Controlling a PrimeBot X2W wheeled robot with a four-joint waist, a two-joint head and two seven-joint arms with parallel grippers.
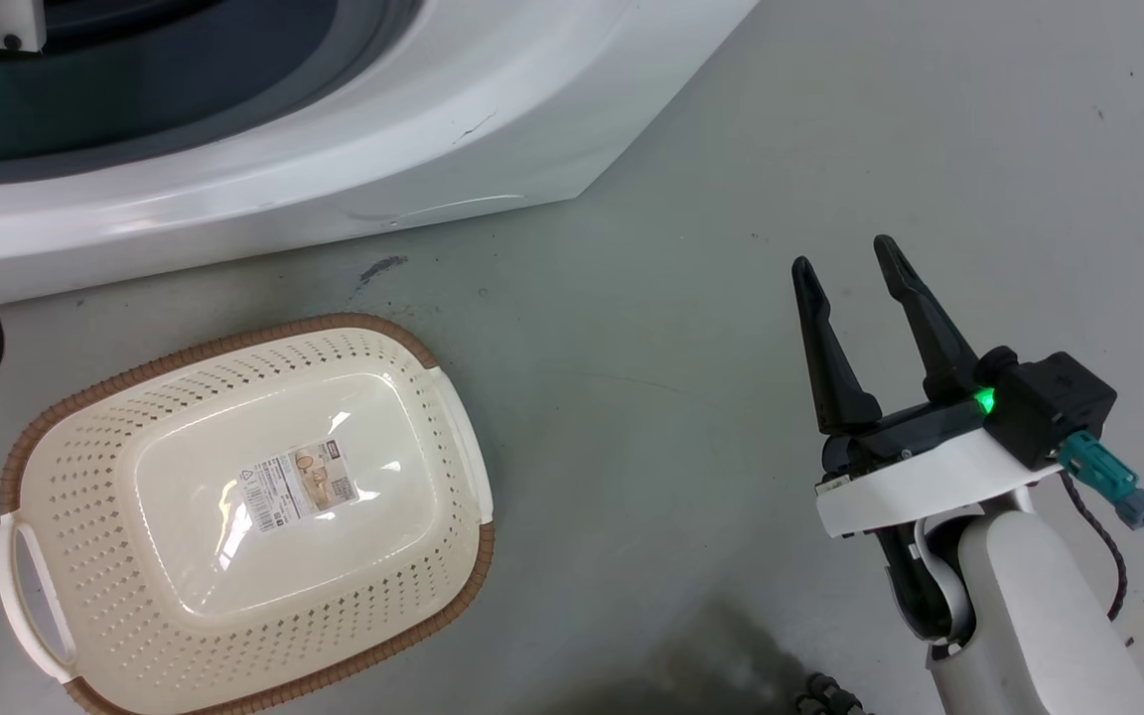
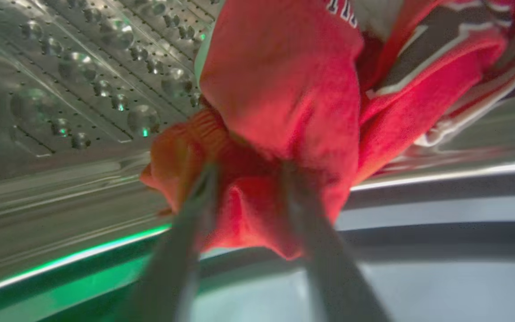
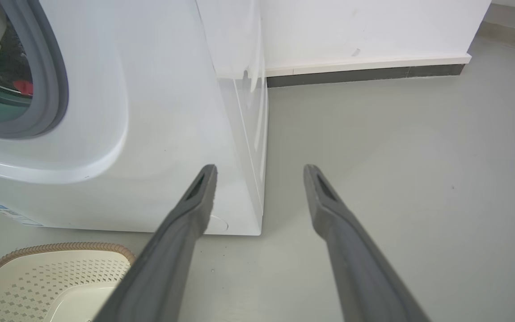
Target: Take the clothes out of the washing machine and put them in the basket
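Left wrist view, blurred left end effector [image 2: 249, 173], tips hidden in clothes [image 2: 284, 89]

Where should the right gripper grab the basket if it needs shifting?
The white handle on the basket's end nearest the right gripper. It's a narrow lip sticking out past the brown rim, so the open jaws could likely straddle it from above, coming in from the robot's right. The left gripper is closing on the jersey, so it's not free.
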